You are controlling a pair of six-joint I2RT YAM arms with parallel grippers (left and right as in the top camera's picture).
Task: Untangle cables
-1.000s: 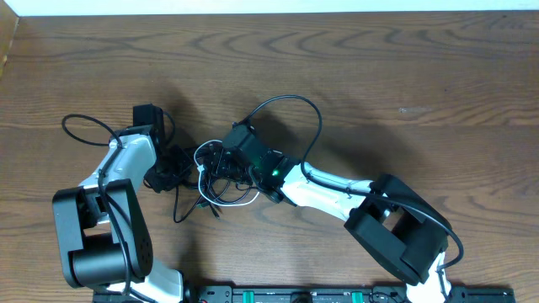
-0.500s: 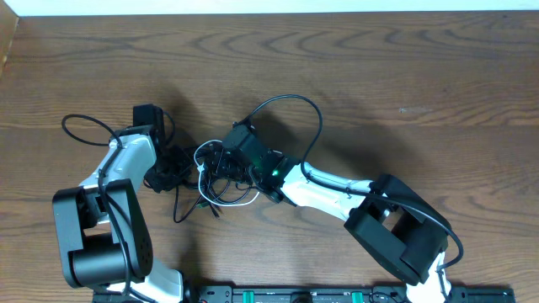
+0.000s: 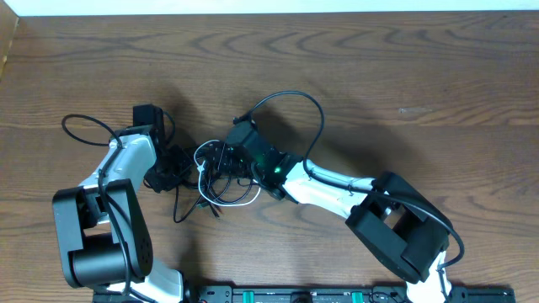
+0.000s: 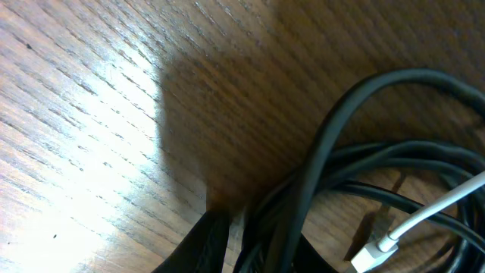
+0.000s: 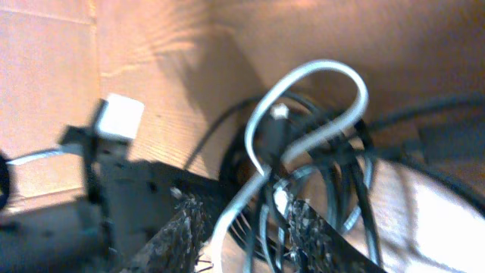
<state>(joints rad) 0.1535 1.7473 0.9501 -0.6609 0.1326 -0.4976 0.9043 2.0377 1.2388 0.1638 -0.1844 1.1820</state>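
Note:
The cables lie as one small heap of black loops with a white cable curving along its near side. My left gripper is at the heap's left edge; in the left wrist view the gripper is shut on a bundle of black cables, and a white plug lies just right of it. My right gripper reaches into the heap from the right. In its wrist view the right gripper has its fingers apart, with the white cable and black strands running loosely between them.
Thick black arm cords loop at the far left and arch over the right wrist. A dark block with a white square on top fills the left of the right wrist view. A black rail runs along the table's near edge.
The right wrist has shifted slightly toward the far side of the table and its cord arch has moved with it. The left arm and the heap look unchanged.

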